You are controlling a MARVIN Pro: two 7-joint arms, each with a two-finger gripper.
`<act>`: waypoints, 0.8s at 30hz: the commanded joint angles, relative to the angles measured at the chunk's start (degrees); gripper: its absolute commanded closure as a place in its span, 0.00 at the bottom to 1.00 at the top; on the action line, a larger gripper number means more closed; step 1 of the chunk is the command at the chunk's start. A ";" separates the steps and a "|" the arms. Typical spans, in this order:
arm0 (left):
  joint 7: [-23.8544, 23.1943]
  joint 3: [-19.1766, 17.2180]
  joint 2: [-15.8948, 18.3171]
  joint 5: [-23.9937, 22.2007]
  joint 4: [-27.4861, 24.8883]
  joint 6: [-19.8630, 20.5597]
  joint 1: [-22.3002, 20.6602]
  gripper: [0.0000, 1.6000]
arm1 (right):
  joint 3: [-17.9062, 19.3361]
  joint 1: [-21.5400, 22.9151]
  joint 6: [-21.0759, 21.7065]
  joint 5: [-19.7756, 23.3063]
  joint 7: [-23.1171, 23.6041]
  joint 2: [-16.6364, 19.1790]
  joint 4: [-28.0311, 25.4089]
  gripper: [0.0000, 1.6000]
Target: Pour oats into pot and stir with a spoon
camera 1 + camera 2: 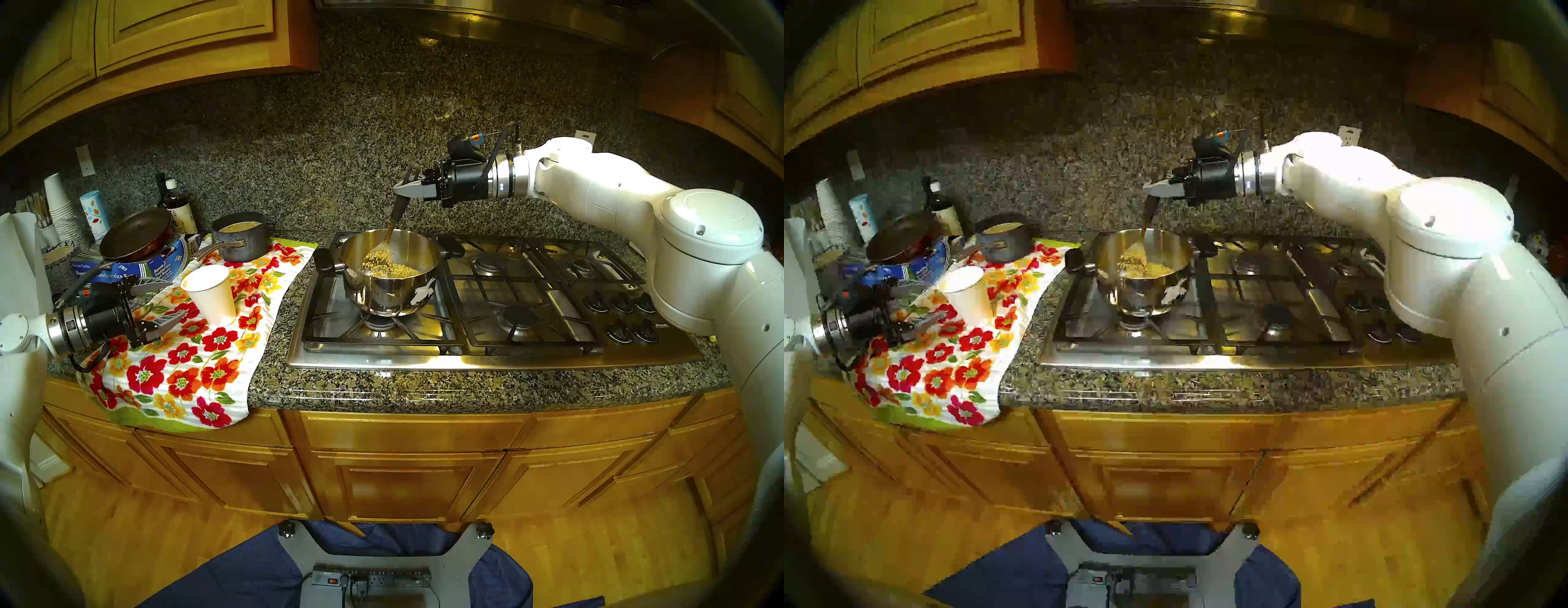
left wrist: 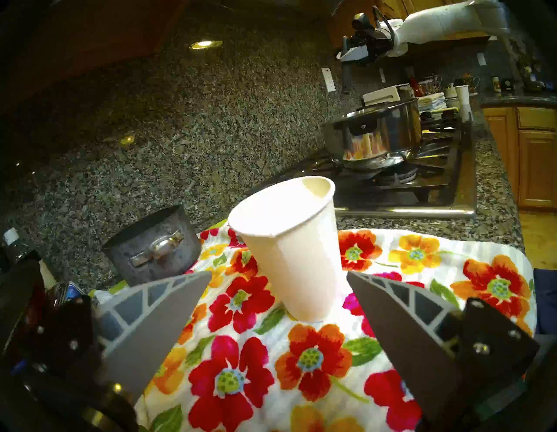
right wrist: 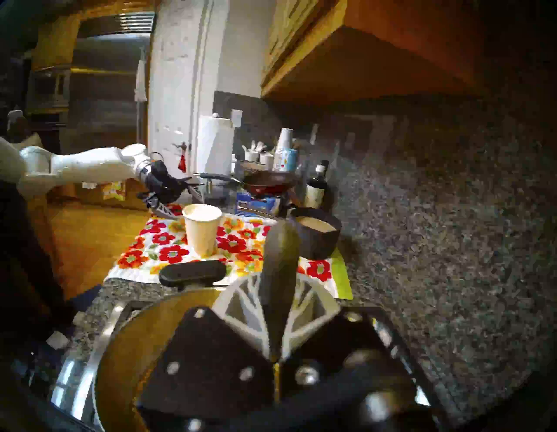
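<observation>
The shiny steel pot [image 1: 390, 276] stands upright on the front left burner of the cooktop [image 1: 488, 352], its stubby black handle pointing left, a torn white sticker on its side. Tan oats [image 1: 392, 265] lie loose in its bottom. The spoon [image 1: 388, 244] leans steeply, black handle up, bowl down among the flakes.

Warm, yellowish indoor light fills every view, and fisheye bending curves the countertop [image 1: 424, 395] under a dark rim. The white right arm [image 1: 700, 237] is overexposed, and glare streaks the cooktop's [image 1: 488, 358] steel front edge. The head's right-eye and right wrist views look blocky and smeared; the paper cup [image 2: 289, 247] blows out white.
</observation>
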 commanded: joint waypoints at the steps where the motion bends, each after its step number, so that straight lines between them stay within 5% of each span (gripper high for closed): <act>1: -0.03 -1.14 0.89 -0.91 -0.82 0.07 -1.35 0.00 | 1.14 4.45 0.63 0.68 2.35 4.35 -2.00 1.00; 13: -0.05 -1.16 0.88 -0.93 -0.83 0.08 -1.36 0.00 | -0.74 5.69 1.27 -1.47 4.17 9.91 -5.31 1.00; 24: -0.10 -1.20 0.88 -1.02 -0.84 0.13 -1.36 0.00 | -1.42 5.00 0.55 -2.93 1.33 7.05 -0.01 1.00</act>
